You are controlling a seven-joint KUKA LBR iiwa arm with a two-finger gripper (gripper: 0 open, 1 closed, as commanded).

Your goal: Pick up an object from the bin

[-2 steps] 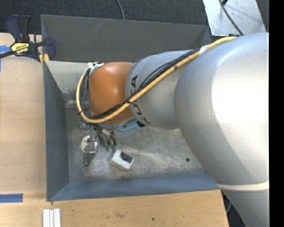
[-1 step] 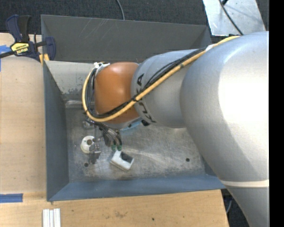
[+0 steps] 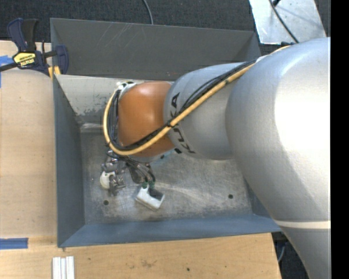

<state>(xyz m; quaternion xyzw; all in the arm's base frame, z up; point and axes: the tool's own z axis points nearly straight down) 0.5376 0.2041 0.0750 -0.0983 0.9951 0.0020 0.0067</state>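
My gripper (image 3: 127, 176) hangs low over the front left part of the bin floor, under the arm's orange cover. It is open, its two fingers set apart, and I see nothing between them. A small white roundish thing (image 3: 106, 181) lies right by the left finger (image 3: 113, 172), at its outer side. A white rectangular block (image 3: 150, 199) with a small green part on top lies just in front of the right finger (image 3: 142, 173). I cannot tell whether either finger touches its neighbour.
The arm reaches in from the right and hides the middle and right of the bin. The bin's left wall stands close to the left of the gripper, its front wall a little below the white block.
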